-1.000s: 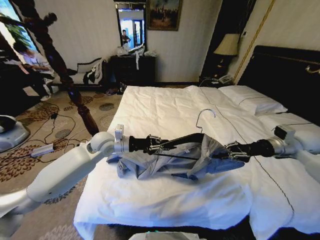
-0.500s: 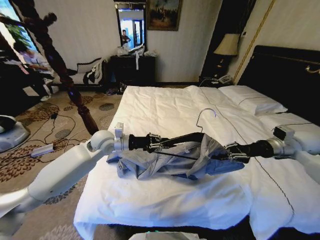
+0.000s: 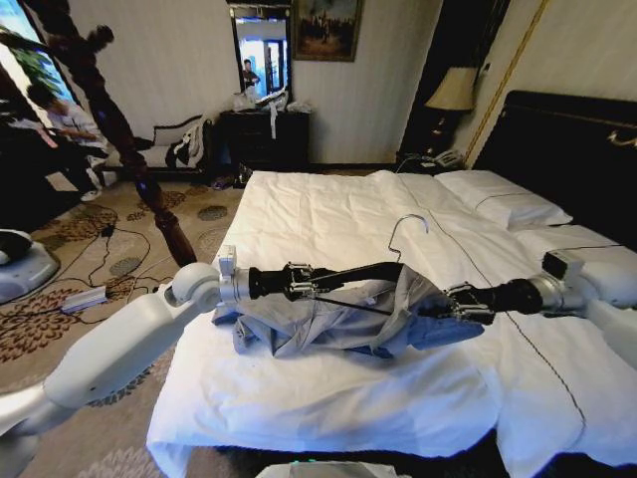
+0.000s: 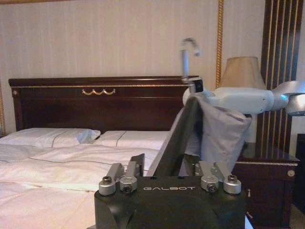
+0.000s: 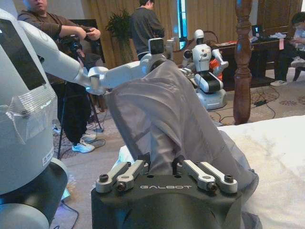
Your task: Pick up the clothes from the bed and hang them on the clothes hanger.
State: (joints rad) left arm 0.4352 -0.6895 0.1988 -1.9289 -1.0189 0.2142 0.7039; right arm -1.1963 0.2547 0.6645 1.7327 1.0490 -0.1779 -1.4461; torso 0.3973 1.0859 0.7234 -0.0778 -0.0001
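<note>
Gripping clothes (image 3: 333,321): right gripper (image 3: 445,309); left gripper (image 3: 320,283), letting go of hanger (image 3: 370,271).

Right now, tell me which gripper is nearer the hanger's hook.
Right. The right gripper grips the clothes just below and beside the clothes hanger hook. The left gripper is letting go of the hanger's dark arm farther off, toward the bed edge.

One large double bed with wrinkled white sheets (image 3: 328,398) carries one light grey-blue long-sleeved shirt of thin soft fabric (image 3: 333,321) near its foot edge, and one thin dark garment hanger with a curved hook (image 3: 406,231) rises from it. Two white pillows (image 3: 503,199) lie at the headboard edge. Two black grippers, left (image 3: 323,283) and right (image 3: 445,304), are at the shirt
</note>
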